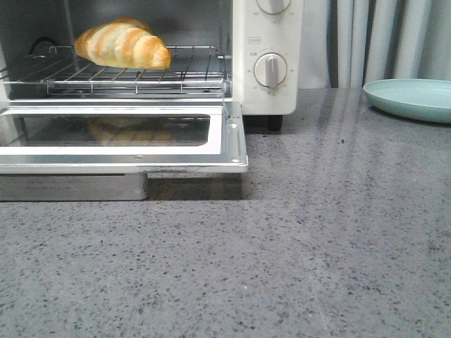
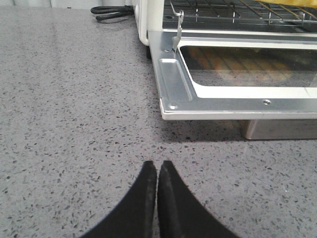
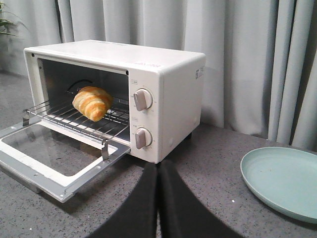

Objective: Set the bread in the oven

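Note:
The bread (image 1: 123,44), golden with pale stripes, lies on the wire rack (image 1: 141,74) inside the cream-white oven (image 1: 264,91); it also shows in the right wrist view (image 3: 92,102). The oven's glass door (image 1: 120,137) hangs open and flat. Neither gripper shows in the front view. My left gripper (image 2: 157,166) is shut and empty, low over the counter in front of the door's corner (image 2: 171,99). My right gripper (image 3: 157,166) is shut and empty, held back from the oven (image 3: 163,99) on its dial side.
A pale green plate (image 1: 412,98) sits on the grey speckled counter (image 1: 317,246) to the oven's right; it also shows in the right wrist view (image 3: 282,181). A black cable (image 2: 111,12) lies beside the oven. Grey curtains (image 3: 237,54) hang behind.

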Robot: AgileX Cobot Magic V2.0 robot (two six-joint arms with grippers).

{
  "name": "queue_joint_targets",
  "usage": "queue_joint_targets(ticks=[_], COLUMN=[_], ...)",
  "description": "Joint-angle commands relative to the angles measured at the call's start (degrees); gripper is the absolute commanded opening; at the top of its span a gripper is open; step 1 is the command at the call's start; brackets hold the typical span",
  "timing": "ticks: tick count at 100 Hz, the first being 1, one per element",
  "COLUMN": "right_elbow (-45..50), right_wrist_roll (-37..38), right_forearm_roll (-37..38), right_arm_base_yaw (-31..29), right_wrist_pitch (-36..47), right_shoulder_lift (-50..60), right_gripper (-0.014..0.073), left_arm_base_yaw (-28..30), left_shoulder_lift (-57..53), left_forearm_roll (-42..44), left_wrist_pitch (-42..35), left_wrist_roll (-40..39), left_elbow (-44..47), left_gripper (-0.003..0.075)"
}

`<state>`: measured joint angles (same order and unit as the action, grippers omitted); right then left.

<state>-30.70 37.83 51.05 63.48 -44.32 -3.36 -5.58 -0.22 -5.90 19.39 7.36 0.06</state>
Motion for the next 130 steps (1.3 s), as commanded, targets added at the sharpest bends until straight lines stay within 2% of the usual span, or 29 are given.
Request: queue_joint_targets(ticks=[1,16,23,29,38,46,55,62,67,74,84,97,108,114,130], right_elbow=[-1.27,-1.27,-0.97,0.20,3.19,6.95,11.55,14.89,16.92,19.83,23.95,29.26,32.02,32.02,32.02], right_wrist_roll=[0.11,0.11,0.11,0.11,0.11,0.11,-0.40,-3.78,-9.91,-18.85,-26.34,-27.06,-27.06,-27.06,-27.06], right_forearm_roll=[2.77,2.77,4.17,4.98,5.85,5.44,2.14,-5.23,-14.28,-23.32,-29.46,-33.17,-36.94,-37.91,-37.91], right_arm_base_yaw=[-0.21,-0.21,-0.34,-1.34,-3.82,-6.86,-11.93,-17.00,-21.29,-28.01,-37.74,-47.59,-54.23,-57.00,-59.53], right_wrist_pitch=[3.38,3.27,-0.77,-1.09,3.03,11.14,20.15,24.37,26.19,29.55,36.01,42.19,42.35,38.49,30.49], right_shoulder_lift=[-0.91,-0.91,-0.91,-0.91,-0.91,-0.91,-1.02,-1.02,-1.02,-1.02,-1.02,-1.02,-0.09,0.91,5.19], right_gripper=[-0.0048,-0.0048,-0.0048,-0.0048,-0.0048,-0.0048,-0.0048,-0.0048,-0.0048,-0.0048,-0.0048,-0.0048,-0.0048,-0.0048,-0.0048], left_arm_base_yaw=[0.07,0.07,0.07,0.07,0.07,0.07,0.07,0.07,0.07,0.07,0.07,0.07,0.07,0.07,0.07], left_shoulder_lift=[-1.75,-1.75,-1.75,-1.75,-1.75,-1.75,-1.75,-1.75,-1.75,-1.75,-1.75,-1.75,-1.75,-1.75,-1.75], left_forearm_roll=[-0.41,-0.41,-0.41,-0.41,-0.41,-0.41,-0.41,-0.41,-0.41,-0.41,-0.41,-0.41,-0.41,-0.41,-0.41], left_wrist_pitch=[-3.01,-3.01,-3.01,-3.01,-3.01,-3.01,-3.01,-3.01,-3.01,-3.01,-3.01,-3.01,-3.01,-3.01,-3.01], left_wrist_roll=[-0.48,-0.48,-0.48,-0.48,-0.48,-0.48,-0.48,-0.48,-0.48,-0.48,-0.48,-0.48,-0.48,-0.48,-0.48], left_elbow=[1.36,1.36,1.36,1.36,1.36,1.36,1.36,1.36,1.36,1.36,1.36,1.36,1.36,1.36,1.26], left_gripper=[-0.0021,-0.0021,-0.0021,-0.0021,-0.0021,-0.0021,-0.0021,-0.0021,-0.0021,-0.0021,-0.0021,-0.0021,-0.0021,-0.0021,-0.0021])
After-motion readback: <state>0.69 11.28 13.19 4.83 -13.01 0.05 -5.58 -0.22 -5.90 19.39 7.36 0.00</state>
